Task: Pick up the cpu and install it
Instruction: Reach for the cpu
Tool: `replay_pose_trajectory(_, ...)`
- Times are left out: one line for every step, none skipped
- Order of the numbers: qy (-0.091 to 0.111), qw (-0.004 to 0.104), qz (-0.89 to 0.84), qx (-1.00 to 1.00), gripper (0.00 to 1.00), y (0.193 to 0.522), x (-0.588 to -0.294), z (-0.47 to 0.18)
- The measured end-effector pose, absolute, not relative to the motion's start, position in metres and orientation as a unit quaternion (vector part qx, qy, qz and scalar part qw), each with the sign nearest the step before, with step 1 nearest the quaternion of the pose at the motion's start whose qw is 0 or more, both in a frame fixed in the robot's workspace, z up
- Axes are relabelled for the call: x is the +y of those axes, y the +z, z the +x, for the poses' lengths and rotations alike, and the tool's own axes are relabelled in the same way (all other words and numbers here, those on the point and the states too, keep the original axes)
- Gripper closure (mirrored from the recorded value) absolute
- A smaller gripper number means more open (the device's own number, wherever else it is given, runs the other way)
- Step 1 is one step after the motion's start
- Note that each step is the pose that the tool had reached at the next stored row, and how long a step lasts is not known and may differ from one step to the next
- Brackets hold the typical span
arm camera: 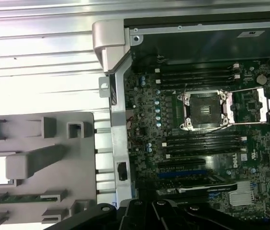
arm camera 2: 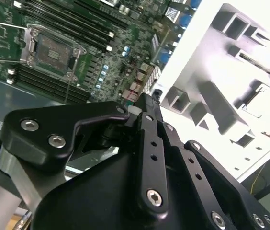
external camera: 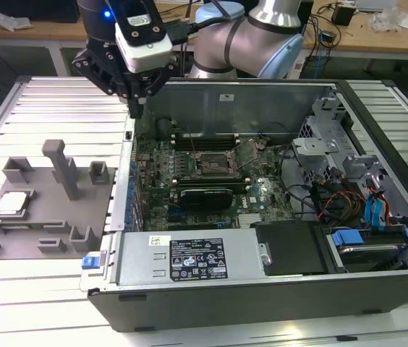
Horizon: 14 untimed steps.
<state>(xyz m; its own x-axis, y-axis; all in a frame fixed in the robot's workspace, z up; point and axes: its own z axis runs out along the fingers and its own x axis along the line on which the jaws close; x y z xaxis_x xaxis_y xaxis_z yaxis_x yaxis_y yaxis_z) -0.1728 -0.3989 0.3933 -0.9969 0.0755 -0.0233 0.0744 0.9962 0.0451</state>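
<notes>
On grey holder plate [external camera: 52, 213], cpu [external camera: 12, 204], well apart from end effector [external camera: 137, 112], closed and empty

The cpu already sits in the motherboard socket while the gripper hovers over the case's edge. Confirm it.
Wrong. In the exterior view the cpu lies on the grey holder plate outside the case, and the socket is empty. The gripper does hover over the case's edge.

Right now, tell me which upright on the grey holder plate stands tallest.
The T-topped post near the holder plate's middle; the other uprights are short, squat blocks.
</notes>
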Motion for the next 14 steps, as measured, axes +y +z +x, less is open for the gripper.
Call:
replay_pose_trajectory(0.022, 0.013, 0.038, 0.999, 0.89, 0.393, -0.399, -0.175)
replay_pose_trajectory(0.022, 0.013, 0.038, 0.999, 0.89, 0.393, -0.399, -0.177)
replay_pose_trajectory(0.022, 0.012, 0.038, 0.999, 0.89, 0.393, -0.399, -0.179)
replay_pose_trajectory(0.022, 0.012, 0.038, 0.999, 0.89, 0.393, -0.399, -0.18)
replay_pose_trajectory(0.022, 0.012, 0.038, 0.999, 0.89, 0.393, -0.399, -0.181)
replay_pose_trajectory(0.022, 0.012, 0.038, 0.999, 0.89, 0.393, -0.399, -0.182)
replay_pose_trajectory(0.022, 0.013, 0.038, 0.999, 0.89, 0.393, -0.399, -0.183)
replay_pose_trajectory(0.022, 0.013, 0.038, 0.999, 0.89, 0.393, -0.399, -0.184)
replay_pose_trajectory(0.022, 0.012, 0.038, 0.999, 0.89, 0.393, -0.399, -0.185)
replay_pose_trajectory(0.022, 0.012, 0.038, 0.999, 0.89, 0.393, -0.399, -0.186)
replay_pose_trajectory(0.022, 0.012, 0.038, 0.999, 0.89, 0.393, -0.399, -0.187)
replay_pose_trajectory(0.022, 0.013, 0.038, 0.999, 0.89, 0.393, -0.399, -0.188)
replay_pose_trajectory(0.022, 0.012, 0.038, 0.999, 0.89, 0.393, -0.399, -0.19)
replay_pose_trajectory(0.022, 0.012, 0.038, 0.999, 0.89, 0.393, -0.399, -0.192)
